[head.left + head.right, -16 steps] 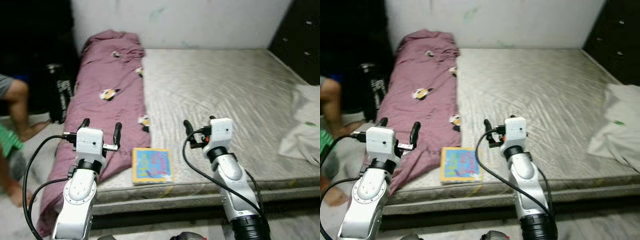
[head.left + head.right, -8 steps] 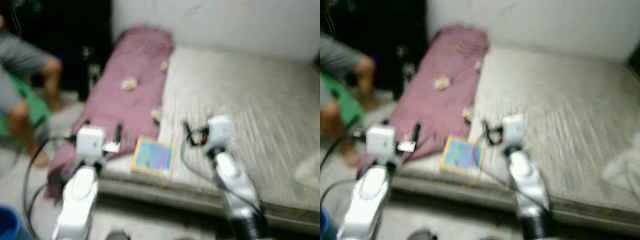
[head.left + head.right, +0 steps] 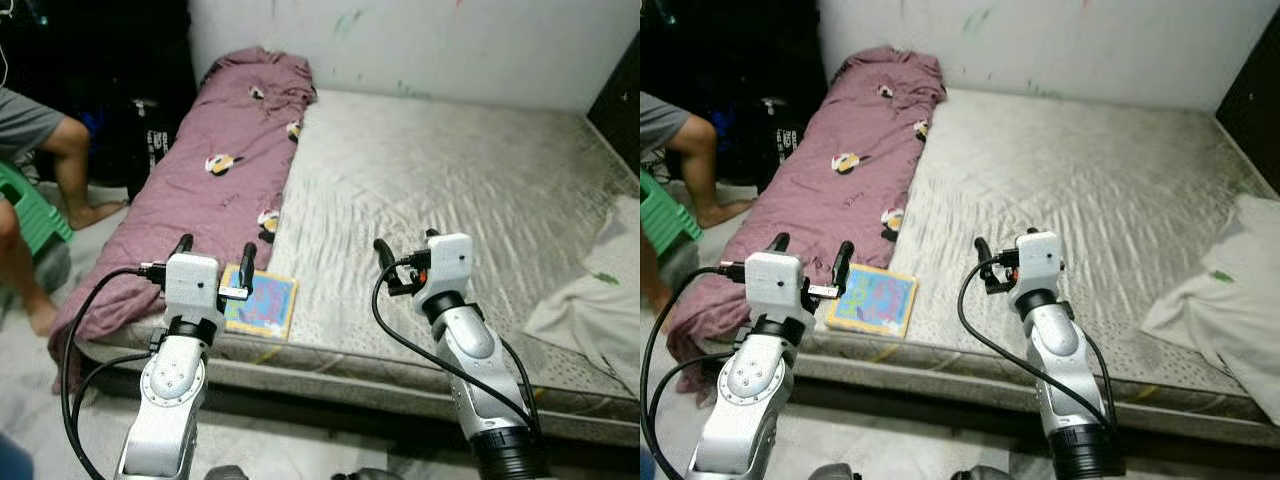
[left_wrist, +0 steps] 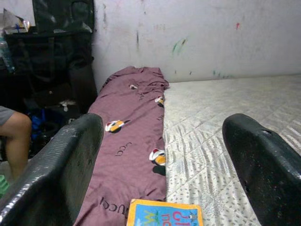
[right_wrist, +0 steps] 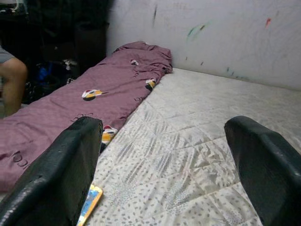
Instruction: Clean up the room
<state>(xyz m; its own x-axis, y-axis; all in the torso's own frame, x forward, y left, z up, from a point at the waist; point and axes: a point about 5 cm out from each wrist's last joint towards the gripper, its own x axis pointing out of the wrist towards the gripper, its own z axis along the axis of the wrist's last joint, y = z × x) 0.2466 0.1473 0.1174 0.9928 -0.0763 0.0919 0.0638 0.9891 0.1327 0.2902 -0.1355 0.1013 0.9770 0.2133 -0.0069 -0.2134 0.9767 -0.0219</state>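
A colourful book (image 3: 262, 301) lies flat on the near left corner of the grey mattress (image 3: 470, 190), beside a long purple blanket (image 3: 215, 180) with small animal prints. A white cloth (image 3: 600, 290) is heaped on the mattress's right edge. My left gripper (image 3: 214, 255) is open and hovers just left of the book, over the blanket's edge. My right gripper (image 3: 404, 250) is open above the mattress's front middle, holding nothing. The book's top edge (image 4: 164, 213) and the blanket (image 4: 131, 117) lie ahead of the left fingers (image 4: 56, 174).
A person sits at the far left on a green stool (image 3: 30, 205), bare leg (image 3: 75, 170) near the bed corner. Dark bags (image 3: 135, 135) stand by the blanket's left side. A white wall (image 3: 420, 40) backs the bed; dark furniture (image 3: 620, 95) is at the right.
The camera has swung left and steadied after a blur, so the person and floor at the left now show more. Both grippers keep their open pose before me.
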